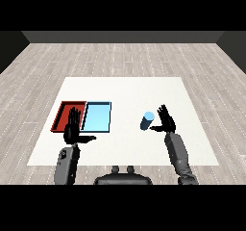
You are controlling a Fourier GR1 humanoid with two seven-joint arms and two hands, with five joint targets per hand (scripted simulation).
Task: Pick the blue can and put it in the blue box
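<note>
Head view: blue can (147, 121) stands on the white table (129, 90), well right of the blue tray (97, 117). Right hand (166, 120) just beside it, fingers straight, not around it. Left hand (73, 129) open, idle near the red tray (64, 114). Step: approach. Next: close around the can.

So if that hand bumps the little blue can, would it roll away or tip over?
The blue can looks round and smooth-sided, and stands upright, so a nudge would more likely slide or tip it than roll it across the table. It appears small beside the open right hand, so it likely shifts easily. Its rigid look suggests it keeps its shape.
</note>
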